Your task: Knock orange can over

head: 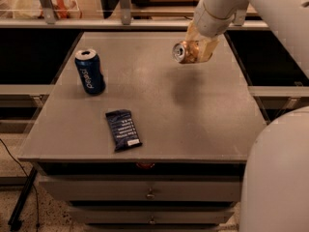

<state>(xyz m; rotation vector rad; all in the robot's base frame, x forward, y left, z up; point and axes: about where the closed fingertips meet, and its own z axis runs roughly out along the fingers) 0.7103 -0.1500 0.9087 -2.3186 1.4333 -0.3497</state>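
Hanging above the far right part of the desk (203, 124), the orange can (181, 52) is held clear of the surface by the hand (199, 51), which is clamped on its body. The can is tipped sideways, silver top facing left. The task is judged unfinished: the can is not yet laid on the desk. A blue can (90, 72) stands upright at the left and a dark packet (123, 129) lies nearer the front — both well apart, so nothing is seen in the way.
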